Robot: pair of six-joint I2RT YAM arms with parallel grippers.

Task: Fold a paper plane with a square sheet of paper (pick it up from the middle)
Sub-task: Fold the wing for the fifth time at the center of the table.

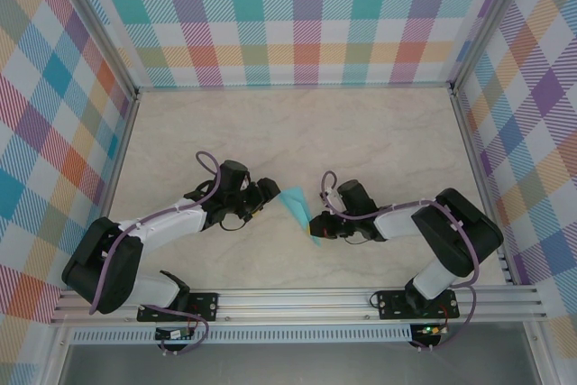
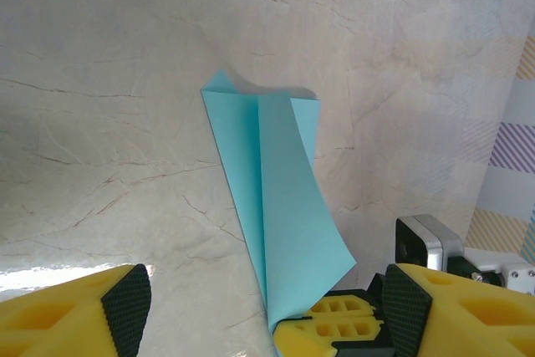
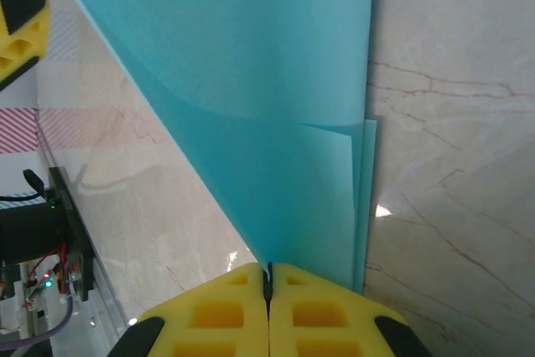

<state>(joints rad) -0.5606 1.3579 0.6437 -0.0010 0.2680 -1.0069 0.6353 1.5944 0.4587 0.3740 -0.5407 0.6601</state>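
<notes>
The right hand [image 1: 317, 226] pinches the narrow near end of the paper plane [image 1: 295, 204] over the middle of the surface [image 1: 361, 132]. Its long axis runs far-left toward the left hand [image 1: 268, 194] (nearer the wide end), which gapes wide, holding nothing.

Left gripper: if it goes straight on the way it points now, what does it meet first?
Probably the teal paper, dead ahead of the open left gripper; the right gripper pinching it sits close by. Depth is hard to judge.

table [image 1: 288, 132]: pale marbled top | paper plane [image 1: 296, 205]: contact unclear
</notes>
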